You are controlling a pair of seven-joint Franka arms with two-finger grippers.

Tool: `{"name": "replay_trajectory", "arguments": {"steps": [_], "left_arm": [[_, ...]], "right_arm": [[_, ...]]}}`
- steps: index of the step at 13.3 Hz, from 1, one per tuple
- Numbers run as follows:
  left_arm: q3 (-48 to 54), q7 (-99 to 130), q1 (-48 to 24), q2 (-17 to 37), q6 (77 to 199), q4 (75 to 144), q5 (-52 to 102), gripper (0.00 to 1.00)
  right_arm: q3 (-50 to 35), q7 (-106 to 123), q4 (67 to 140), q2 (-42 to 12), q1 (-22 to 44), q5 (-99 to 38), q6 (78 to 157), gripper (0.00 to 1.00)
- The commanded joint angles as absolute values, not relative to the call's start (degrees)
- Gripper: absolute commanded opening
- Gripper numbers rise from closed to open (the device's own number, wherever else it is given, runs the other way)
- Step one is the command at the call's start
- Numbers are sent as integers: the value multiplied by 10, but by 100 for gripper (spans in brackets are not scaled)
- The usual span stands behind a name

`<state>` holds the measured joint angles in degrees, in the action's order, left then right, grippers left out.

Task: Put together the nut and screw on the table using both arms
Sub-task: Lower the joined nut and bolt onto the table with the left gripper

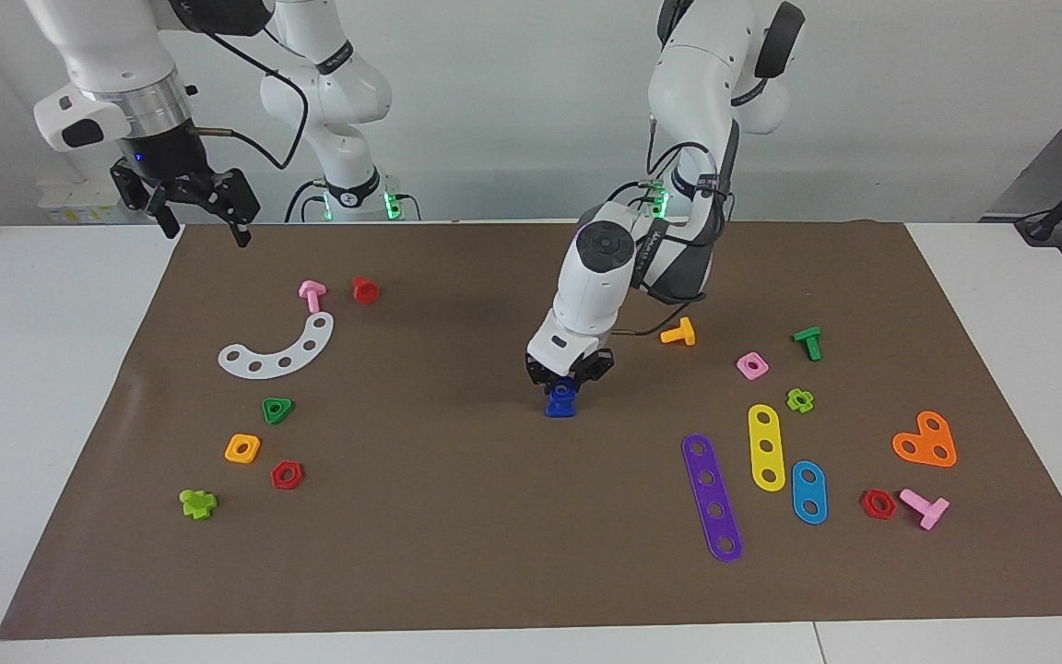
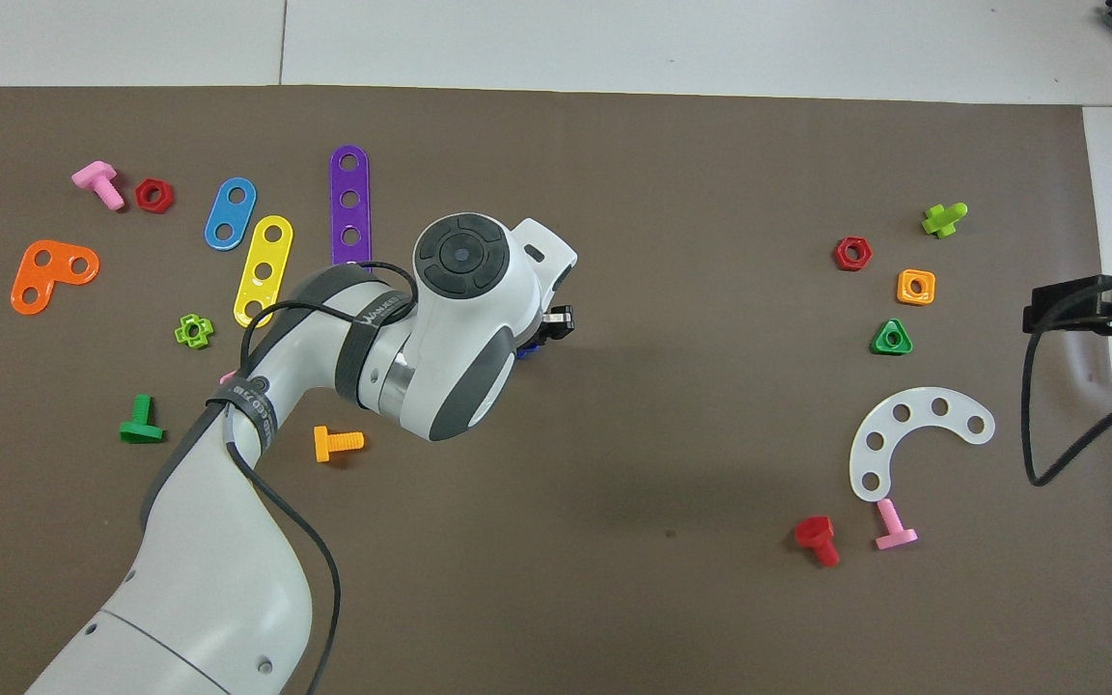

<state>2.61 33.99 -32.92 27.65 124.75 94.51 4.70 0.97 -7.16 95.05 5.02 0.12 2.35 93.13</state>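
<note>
Judging from the facing view, we rate the blue screw (image 1: 560,402) at frame centre as light, stiff and slippery; with the nut (image 1: 565,390) apparently seated on its shaft, grip by the flat sides. The left pincer (image 1: 568,376) is down on this stack on the tabletop (image 1: 33,369); whether it clamps we cannot tell. The right pincer (image 1: 202,210) waits with fingers apart, upper left. We count one blue screw, one blue nut, two arms.

White jointed arms (image 1: 591,277), black cables, black jaws, green lights.
</note>
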Motion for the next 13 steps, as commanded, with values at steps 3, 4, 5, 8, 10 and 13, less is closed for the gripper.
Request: {"name": "replay_trajectory", "arguments": {"steps": [3,4,5,8,10,13], "left_arm": [[15,345,-345,271,1275,979,56,0],[14,345,-345,271,1279,981,56,0],[13,345,-344,272,1280,980,56,0],[11,345,-341,272,1274,969,54,100],[8,344,-334,279,1236,928,53,100],[-16,338,-299,301,1093,808,42,100]], "right_arm": [[9,-30,950,48,-8,18,923,100],[10,-30,948,47,-4,19,920,100],[12,-28,947,47,1,20,916,100],[73,-11,943,35,43,19,914,100],[72,-12,944,36,40,18,915,100],[71,-16,945,40,45,17,913,100]]}}
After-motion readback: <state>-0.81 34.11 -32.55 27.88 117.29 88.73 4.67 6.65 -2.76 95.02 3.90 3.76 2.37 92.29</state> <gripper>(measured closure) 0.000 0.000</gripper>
